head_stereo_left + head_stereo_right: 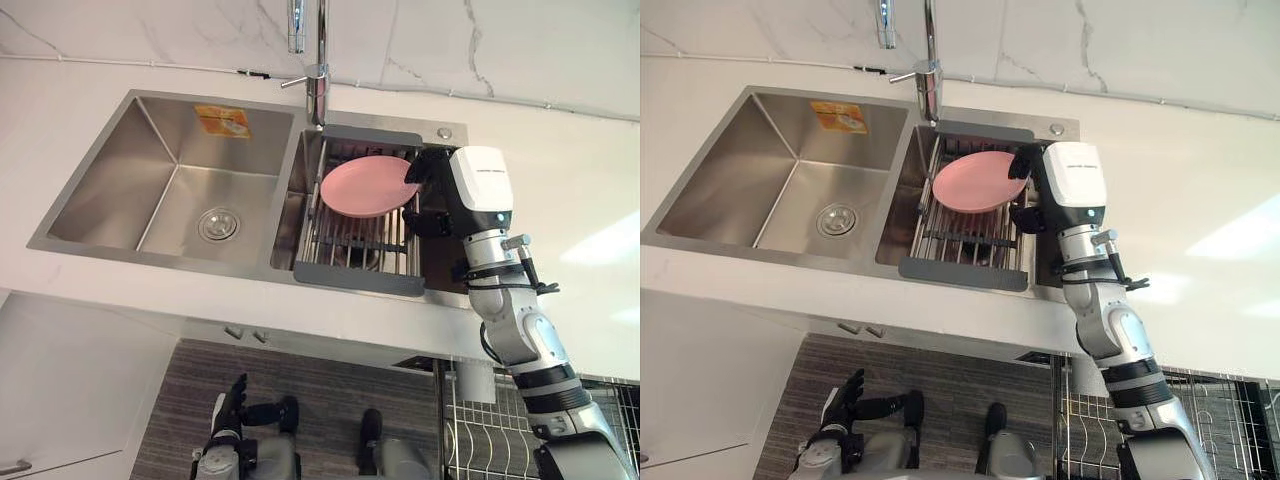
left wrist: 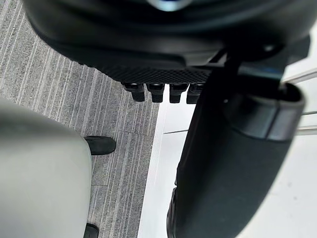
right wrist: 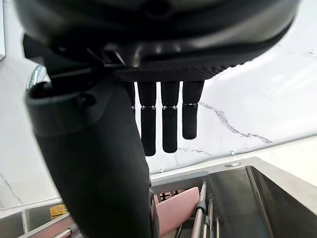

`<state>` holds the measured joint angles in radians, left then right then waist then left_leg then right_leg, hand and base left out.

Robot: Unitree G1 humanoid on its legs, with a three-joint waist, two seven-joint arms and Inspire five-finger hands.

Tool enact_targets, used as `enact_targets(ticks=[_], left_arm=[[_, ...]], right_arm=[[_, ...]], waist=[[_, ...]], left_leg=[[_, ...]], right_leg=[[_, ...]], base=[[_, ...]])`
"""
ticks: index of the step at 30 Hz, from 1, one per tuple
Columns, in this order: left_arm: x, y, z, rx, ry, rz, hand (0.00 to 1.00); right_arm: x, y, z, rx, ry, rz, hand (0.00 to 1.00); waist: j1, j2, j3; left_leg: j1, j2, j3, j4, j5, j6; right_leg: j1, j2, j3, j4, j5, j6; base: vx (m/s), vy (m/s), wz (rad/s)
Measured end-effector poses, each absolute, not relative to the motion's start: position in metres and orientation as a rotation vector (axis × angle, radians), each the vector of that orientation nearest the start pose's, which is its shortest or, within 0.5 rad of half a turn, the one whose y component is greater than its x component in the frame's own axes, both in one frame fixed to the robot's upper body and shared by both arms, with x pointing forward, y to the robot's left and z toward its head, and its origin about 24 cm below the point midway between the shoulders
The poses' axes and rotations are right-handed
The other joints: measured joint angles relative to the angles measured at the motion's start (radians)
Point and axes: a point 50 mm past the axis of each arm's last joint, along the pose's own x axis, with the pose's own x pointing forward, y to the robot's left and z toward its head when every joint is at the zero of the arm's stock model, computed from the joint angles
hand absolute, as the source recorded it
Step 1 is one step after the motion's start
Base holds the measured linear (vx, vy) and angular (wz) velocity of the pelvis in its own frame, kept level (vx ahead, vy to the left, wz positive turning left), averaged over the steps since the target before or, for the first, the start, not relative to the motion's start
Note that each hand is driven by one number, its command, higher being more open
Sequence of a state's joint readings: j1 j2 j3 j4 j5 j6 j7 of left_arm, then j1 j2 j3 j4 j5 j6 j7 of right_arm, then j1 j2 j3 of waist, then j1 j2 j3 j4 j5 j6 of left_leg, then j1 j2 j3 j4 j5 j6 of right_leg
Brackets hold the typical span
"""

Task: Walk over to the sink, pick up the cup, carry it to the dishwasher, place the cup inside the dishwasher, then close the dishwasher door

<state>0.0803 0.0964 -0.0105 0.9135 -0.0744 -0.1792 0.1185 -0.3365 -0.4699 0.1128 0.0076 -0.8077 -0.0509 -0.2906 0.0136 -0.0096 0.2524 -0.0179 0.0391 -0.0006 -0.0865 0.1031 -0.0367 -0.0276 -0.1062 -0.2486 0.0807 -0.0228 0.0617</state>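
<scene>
The sink-side pick-up is judged to be the step in hand. The item to be taken is seen as a pink plate rather than a cup. It is propped on the drainer rack, which is laid across the right basin of the sink, at about 5 o'clock from the tap.

The right hand is held over the rack at the plate's 3 o'clock edge. Its fingers are seen bent towards the thumb, only starting to open, in the right wrist view, with nothing gripped and the plate's pink rim below them. Whether the plate is touched cannot be told. The left hand is hung low at 7 o'clock of the head view, over the floor, with its fingers relaxed and nothing held.

The white table is seen around the sink, and a wire dishwasher basket at 5 o'clock beside the right arm.

Next, the hand would need to be lowered onto the rim, with the thumb brought under and the fingers closed over it. A slip down the rack bars is a risk, as the plate is thin and smooth.
</scene>
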Motion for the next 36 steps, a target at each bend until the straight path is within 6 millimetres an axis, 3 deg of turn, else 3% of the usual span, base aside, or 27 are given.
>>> enact_targets(ticks=[26, 36], left_arm=[[0.130, 0.193, -0.141, 0.099, 0.841, 0.186, 1.00], [0.128, 0.192, -0.142, 0.108, 0.852, 0.179, 1.00]], right_arm=[[0.269, -0.176, 0.131, -1.135, -0.555, -0.129, 1.00], [0.268, -0.175, 0.130, -1.136, -0.554, -0.116, 1.00]], waist=[[-0.014, -0.003, -0.035], [-0.019, 0.001, -0.048]], left_leg=[[0.018, 0.003, 0.015, 0.000, -0.001, -0.001], [0.019, 0.008, 0.025, 0.000, -0.002, -0.002]], right_leg=[[0.027, 0.006, 0.013, -0.035, 0.020, 0.001], [0.030, 0.014, 0.022, -0.052, 0.030, -0.002]], base=[[0.00, 0.000, -0.01], [-0.01, -0.001, -0.03]])
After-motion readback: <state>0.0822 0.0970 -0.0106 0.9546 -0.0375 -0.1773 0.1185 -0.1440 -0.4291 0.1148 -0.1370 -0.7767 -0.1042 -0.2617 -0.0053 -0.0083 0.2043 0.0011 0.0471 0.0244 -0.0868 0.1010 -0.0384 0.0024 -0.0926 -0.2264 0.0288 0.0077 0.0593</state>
